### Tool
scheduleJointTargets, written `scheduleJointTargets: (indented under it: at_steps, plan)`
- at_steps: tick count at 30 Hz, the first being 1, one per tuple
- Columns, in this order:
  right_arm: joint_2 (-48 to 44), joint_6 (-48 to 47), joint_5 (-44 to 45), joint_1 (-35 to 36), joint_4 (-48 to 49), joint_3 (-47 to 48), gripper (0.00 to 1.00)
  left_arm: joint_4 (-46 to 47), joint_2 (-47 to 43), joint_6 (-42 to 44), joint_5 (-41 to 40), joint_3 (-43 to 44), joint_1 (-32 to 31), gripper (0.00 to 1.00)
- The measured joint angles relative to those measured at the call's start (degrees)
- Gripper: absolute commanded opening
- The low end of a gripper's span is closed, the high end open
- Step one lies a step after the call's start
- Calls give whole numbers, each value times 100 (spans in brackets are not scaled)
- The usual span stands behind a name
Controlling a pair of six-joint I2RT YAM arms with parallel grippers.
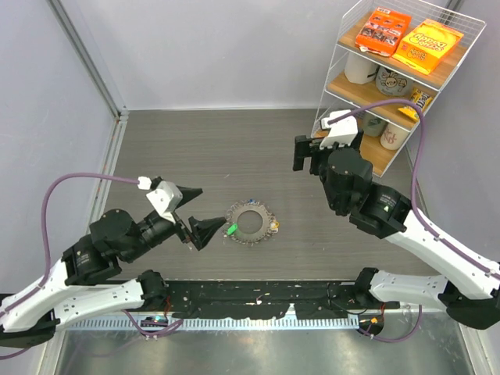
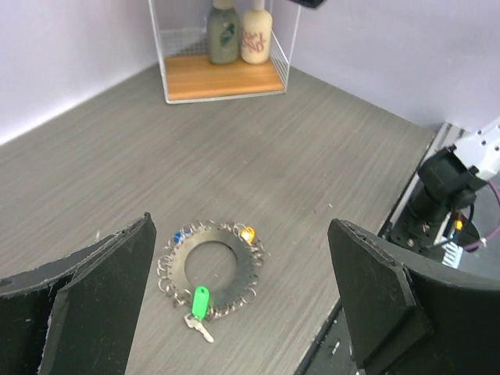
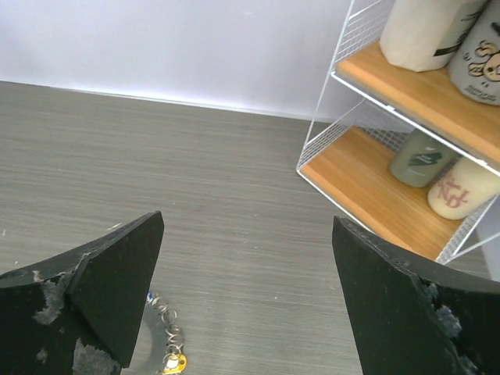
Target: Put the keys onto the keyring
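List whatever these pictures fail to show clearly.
- Right wrist view: the flat, dark, loop-fringed metal keyring is mostly behind a black finger and cut by the bottom edge.
- Left wrist view: too small to tell whether the green-headed key is threaded on.
- Top view: its silvery loops are too small to count.

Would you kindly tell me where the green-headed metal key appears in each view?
Top external: the green-headed key mid-frame, at the left edge of the loop-fringed metal ring.
Left wrist: the key lower centre, on the ring's near edge.
Right wrist: absent.
Shared landmark: the ring, bottom left there.
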Motion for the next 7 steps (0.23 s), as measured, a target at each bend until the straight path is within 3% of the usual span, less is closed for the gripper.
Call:
scheduleJointTargets:
  at_steps: [7]
  plan:
    - [101, -817, 1113, 802, 269, 55, 95, -59, 13, 264, -181, 439, 0, 100]
